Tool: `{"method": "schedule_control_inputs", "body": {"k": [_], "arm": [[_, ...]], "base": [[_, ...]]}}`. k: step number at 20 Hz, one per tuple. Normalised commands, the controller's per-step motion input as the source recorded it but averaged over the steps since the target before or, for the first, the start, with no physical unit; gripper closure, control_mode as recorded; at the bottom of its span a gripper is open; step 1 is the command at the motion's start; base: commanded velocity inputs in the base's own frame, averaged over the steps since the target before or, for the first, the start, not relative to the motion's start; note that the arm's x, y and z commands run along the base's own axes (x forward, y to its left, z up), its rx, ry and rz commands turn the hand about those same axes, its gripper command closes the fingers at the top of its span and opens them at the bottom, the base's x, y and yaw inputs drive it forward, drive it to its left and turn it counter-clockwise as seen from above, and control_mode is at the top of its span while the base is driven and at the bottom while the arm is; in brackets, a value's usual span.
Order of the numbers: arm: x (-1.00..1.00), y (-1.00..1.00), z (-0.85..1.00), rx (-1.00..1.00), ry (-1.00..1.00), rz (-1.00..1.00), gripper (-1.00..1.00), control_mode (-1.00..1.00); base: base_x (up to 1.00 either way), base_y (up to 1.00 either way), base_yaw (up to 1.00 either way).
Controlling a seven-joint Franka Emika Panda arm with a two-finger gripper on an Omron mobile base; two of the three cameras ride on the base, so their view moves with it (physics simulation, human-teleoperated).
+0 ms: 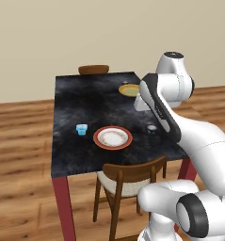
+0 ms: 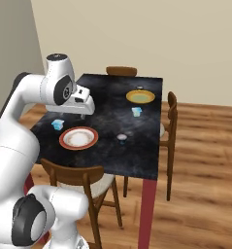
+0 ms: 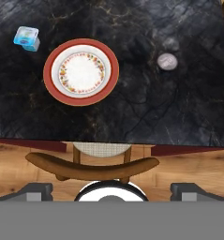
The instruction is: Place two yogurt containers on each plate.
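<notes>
Left base view: the worktop [image 1: 85, 155] carries the red-rimmed plate [image 1: 112, 138], bare, a blue cup [image 1: 81, 129] just to its left, a pale-topped cup [image 1: 152, 127] to its right, and the yellow plate [image 1: 129, 90] far off.

Right base view: a second blue cup [image 2: 136, 112] sits near the yellow plate; the end effector [image 2: 83, 108] hangs above the worktop.

Hand view: the end effector's tips [image 3: 36, 190] stand spread, empty. Risk: such tiny cups may tip under an off-centre pinch. No legible writing.

Lighting: even, bright, diffuse. Shadows: faint, soft beneath the table [image 1: 67, 160]. Glare: none. Rendering: slightly soft, small objects blurred.
</notes>
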Motion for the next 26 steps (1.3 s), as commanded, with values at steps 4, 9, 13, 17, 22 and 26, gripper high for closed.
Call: {"method": "schedule_control_inputs", "body": {"k": [4, 9, 13, 17, 22, 26], "arm": [[0.0, 0.0, 0.0, 0.0, 0.0, 0.0, -1.0, -1.0], [-0.02, 0.0, -0.01, -0.02, -0.02, 0.0, -1.0, -1.0], [0.09, -0.11, -0.16, -0.09, 0.11, 0.0, -1.0, -1.0], [0.27, -0.57, -0.09, 0.0, 0.04, 0.17, -1.0, -1.0], [0.27, -0.66, -0.03, 0.02, 0.0, 0.3, -1.0, -1.0], [0.28, -0.51, -0.14, 0.0, 0.0, 0.27, -1.0, -1.0]], "base": [[0.0, 0.0, 0.0], [0.0, 0.0, 0.0], [0.0, 0.0, 0.0], [0.0, 0.0, 0.0], [0.0, 0.0, 0.0], [0.0, 0.0, 0.0]]}}
